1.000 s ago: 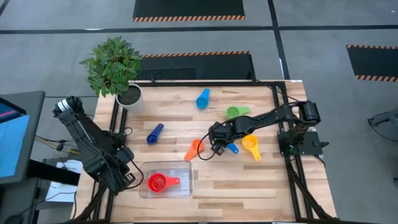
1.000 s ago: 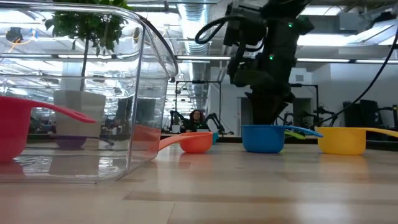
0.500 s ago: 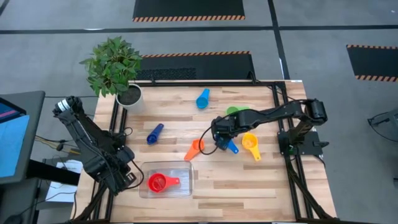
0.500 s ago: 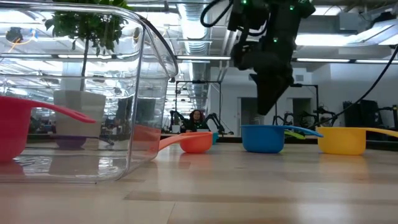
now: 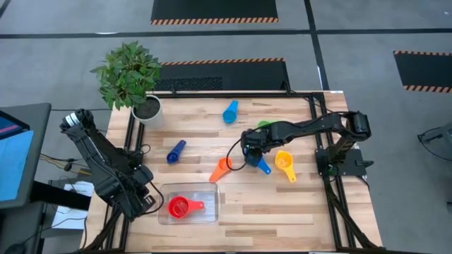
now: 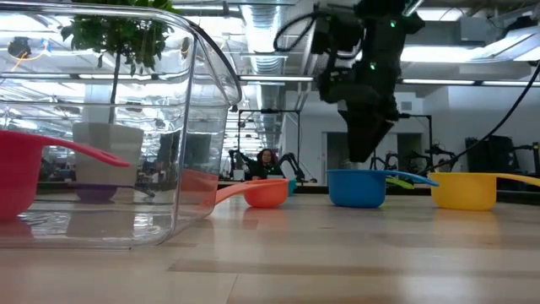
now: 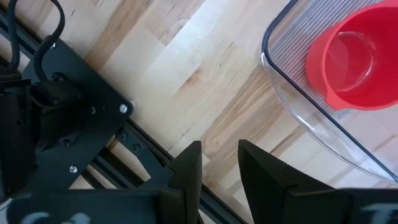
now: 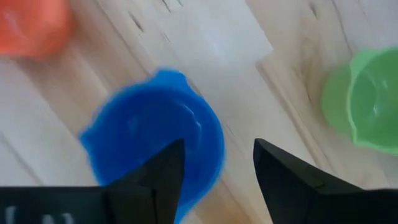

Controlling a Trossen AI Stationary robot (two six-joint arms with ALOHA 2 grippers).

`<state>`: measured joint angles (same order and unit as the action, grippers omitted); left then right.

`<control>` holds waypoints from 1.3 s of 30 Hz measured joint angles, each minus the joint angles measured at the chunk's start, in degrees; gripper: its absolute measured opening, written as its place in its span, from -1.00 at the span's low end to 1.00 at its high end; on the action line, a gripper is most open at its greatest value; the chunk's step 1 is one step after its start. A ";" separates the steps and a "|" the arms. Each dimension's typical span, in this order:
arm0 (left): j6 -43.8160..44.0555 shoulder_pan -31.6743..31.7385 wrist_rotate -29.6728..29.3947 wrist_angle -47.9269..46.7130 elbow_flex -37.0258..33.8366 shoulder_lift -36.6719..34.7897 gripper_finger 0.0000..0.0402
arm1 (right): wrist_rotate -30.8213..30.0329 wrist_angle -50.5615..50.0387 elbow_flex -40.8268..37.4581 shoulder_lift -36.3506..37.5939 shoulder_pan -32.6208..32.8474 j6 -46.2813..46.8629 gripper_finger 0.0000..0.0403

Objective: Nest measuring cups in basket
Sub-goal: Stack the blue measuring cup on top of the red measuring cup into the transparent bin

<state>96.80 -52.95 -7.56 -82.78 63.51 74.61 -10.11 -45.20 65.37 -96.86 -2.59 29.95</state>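
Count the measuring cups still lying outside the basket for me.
6. Light blue cup at the table's far side, green cup partly hidden behind the right arm, dark blue cup left of centre, orange cup, blue cup and yellow cup mid-table.

A red cup (image 5: 179, 207) lies inside the clear basket (image 5: 212, 216) at lower left; orange (image 5: 220, 169), blue (image 5: 263, 166), yellow (image 5: 284, 162) and green (image 5: 265, 125) cups are scattered mid-frame.

Around the blue cup (image 5: 264, 166) you have little clearance: the orange cup (image 5: 221, 169), yellow cup (image 5: 284, 161) and green cup (image 5: 267, 128) crowd it. You have almost no bare counter (image 5: 275, 204) between the orange cup and the basket (image 5: 212, 214). The plant pot (image 5: 147, 109) blocks the far left corner.
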 joint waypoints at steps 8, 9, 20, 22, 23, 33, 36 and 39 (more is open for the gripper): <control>-0.03 0.00 -0.59 -0.02 0.00 0.00 -0.53 | 0.02 3.49 -3.40 -0.02 -0.20 1.92 0.06; -0.03 0.00 -0.67 -0.02 0.00 0.00 -0.53 | 0.57 4.61 -3.87 -0.02 -0.26 1.96 0.06; -0.01 0.00 -0.84 0.00 0.00 0.00 -0.53 | 1.40 8.08 -4.97 -2.03 -0.55 2.75 -0.04; 0.01 0.00 -0.84 0.02 0.00 -0.02 -0.53 | 2.45 9.72 -4.70 -3.82 -0.42 2.79 -0.05; 0.01 0.00 -0.84 0.19 0.00 -0.02 -0.53 | 3.10 10.09 -4.89 -4.67 -0.42 3.03 -0.05; -0.01 0.00 -0.87 0.15 0.00 -0.02 -0.53 | 4.29 11.57 -3.62 -7.04 -0.07 5.57 -0.55; -0.03 0.00 -1.31 0.20 0.00 -0.02 -0.53 | 4.44 11.42 -1.60 -7.02 0.01 3.91 -0.89; -0.07 0.01 -2.39 0.23 0.00 -0.02 -0.53 | 4.68 10.48 2.16 -7.02 0.39 2.66 -0.91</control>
<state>96.73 -52.94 -9.94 -82.55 63.51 74.59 -5.43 -34.72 67.53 -103.88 -2.20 32.61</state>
